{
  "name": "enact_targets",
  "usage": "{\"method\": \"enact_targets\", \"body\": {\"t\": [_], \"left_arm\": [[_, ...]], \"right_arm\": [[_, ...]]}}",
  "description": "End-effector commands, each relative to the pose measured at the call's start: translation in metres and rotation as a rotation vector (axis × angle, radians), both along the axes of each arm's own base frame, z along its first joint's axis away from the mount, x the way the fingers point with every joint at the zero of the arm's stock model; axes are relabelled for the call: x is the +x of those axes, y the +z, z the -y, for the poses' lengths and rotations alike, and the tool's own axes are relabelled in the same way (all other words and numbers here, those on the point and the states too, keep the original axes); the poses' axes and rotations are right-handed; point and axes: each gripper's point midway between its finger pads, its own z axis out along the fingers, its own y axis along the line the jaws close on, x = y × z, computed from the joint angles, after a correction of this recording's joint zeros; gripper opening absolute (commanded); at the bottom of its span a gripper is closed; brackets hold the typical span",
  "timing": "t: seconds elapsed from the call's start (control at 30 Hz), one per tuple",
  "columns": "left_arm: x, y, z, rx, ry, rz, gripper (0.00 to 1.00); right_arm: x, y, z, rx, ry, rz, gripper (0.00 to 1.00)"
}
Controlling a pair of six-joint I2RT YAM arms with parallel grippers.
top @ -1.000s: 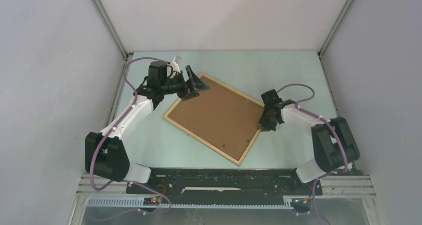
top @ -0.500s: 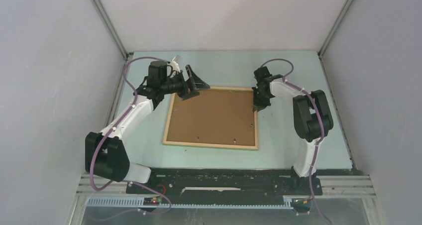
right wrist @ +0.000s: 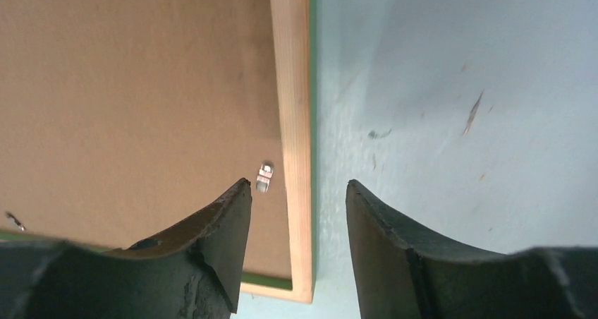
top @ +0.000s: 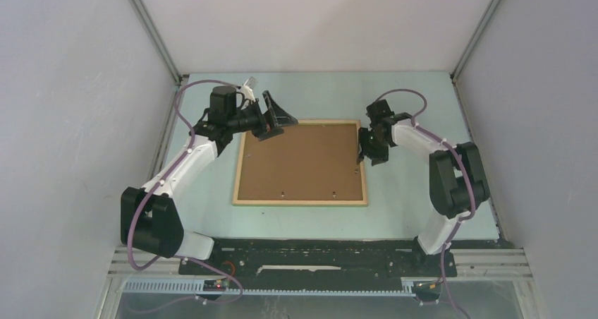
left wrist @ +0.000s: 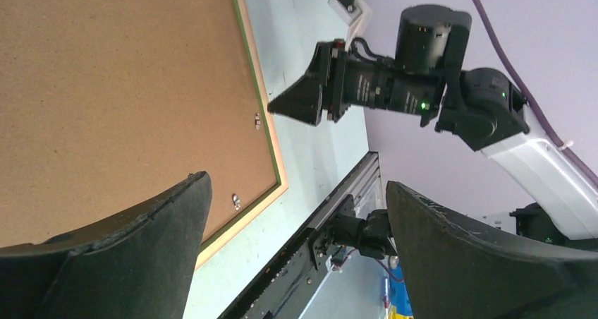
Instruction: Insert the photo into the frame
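Observation:
The frame (top: pixel 300 202) lies flat and square on the pale green table, light wood face up with a green edge showing. The photo (top: pixel 300 160) sits inside it, plain brown back up, its picture side hidden. My right gripper (top: pixel 364 149) hovers at the frame's right rail. In the right wrist view the right gripper (right wrist: pixel 297 185) is open, its fingers straddling the frame's wooden rail (right wrist: pixel 290 86) beside the photo's brown back (right wrist: pixel 134 86), gripping nothing. My left gripper (top: pixel 276 125) stands wide open over the frame's far left corner. In its own view the left gripper (left wrist: pixel 296 192) is empty.
Small metal clips (right wrist: pixel 265 175) dot the photo's back near the rails. Grey enclosure walls (top: pixel 84 121) close in left, right and behind. A black mounting rail (top: pixel 317 252) runs along the near edge. The left wrist view shows the right gripper (left wrist: pixel 296 104) beside the frame (left wrist: pixel 271 149).
The frame swung from a diagonal lie to square with the table. My right gripper moved along with its right edge, then opened and let go. The left arm has not moved.

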Motion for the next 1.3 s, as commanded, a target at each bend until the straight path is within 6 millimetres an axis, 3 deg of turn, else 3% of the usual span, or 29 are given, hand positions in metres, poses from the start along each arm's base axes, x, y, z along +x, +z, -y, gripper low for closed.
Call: {"method": "enact_targets", "body": {"t": [0.0, 0.2, 0.47, 0.77, 1.27], "left_arm": [[-0.007, 0.004, 0.004, -0.056, -0.029, 0.003, 1.00], [-0.008, 0.008, 0.005, -0.069, -0.033, 0.010, 1.00], [-0.007, 0.005, 0.006, -0.070, -0.034, 0.000, 1.00], [-0.007, 0.004, 0.006, -0.076, -0.035, -0.005, 1.00], [-0.006, 0.000, 0.007, -0.078, -0.038, -0.018, 1.00]], "right_arm": [[-0.027, 0.006, -0.016, 0.023, -0.034, -0.023, 0.58], [-0.040, -0.010, -0.025, 0.017, -0.022, -0.067, 0.55], [-0.035, -0.021, -0.028, 0.009, -0.029, -0.068, 0.39], [-0.037, -0.019, -0.016, -0.065, -0.037, -0.052, 0.50], [-0.029, 0.002, -0.001, -0.121, -0.054, 0.008, 0.56]]}}
